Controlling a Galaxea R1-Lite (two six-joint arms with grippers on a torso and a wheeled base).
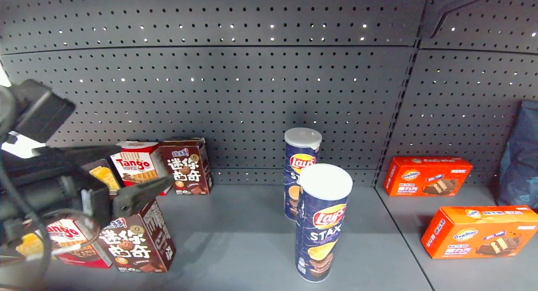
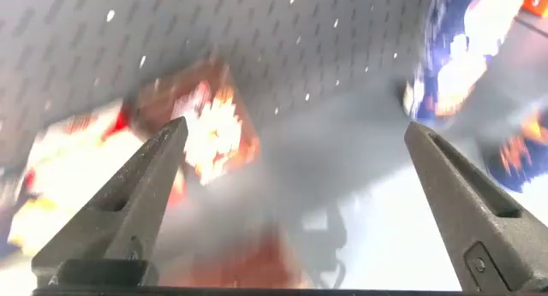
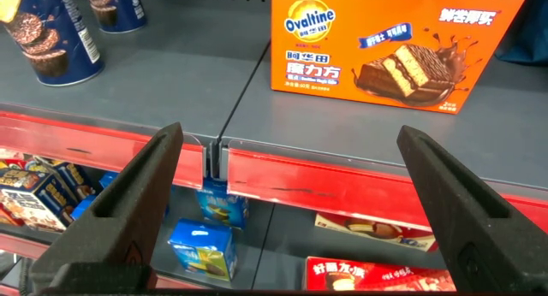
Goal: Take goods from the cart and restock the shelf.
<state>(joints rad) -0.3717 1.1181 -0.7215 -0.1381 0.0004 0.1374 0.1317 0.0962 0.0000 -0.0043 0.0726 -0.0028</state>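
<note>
The left tool (image 2: pixel 295 129) is spread wide with nothing between its fingers. It hangs over the left part of the grey metal shelf (image 1: pixel 235 240), just above a brown cardboard cookie box (image 1: pixel 138 240); whether a finger touches the box top I cannot tell. That box stands upright near the shelf's front edge, long axis vertical, printed face turned to the front. The right tool (image 3: pixel 291 132) is also wide open and empty, in front of the shelf's red edge rail (image 3: pixel 342 180). Beyond the rail a flat orange cardboard box (image 3: pixel 394 44) lies with its long axis along the shelf.
</note>
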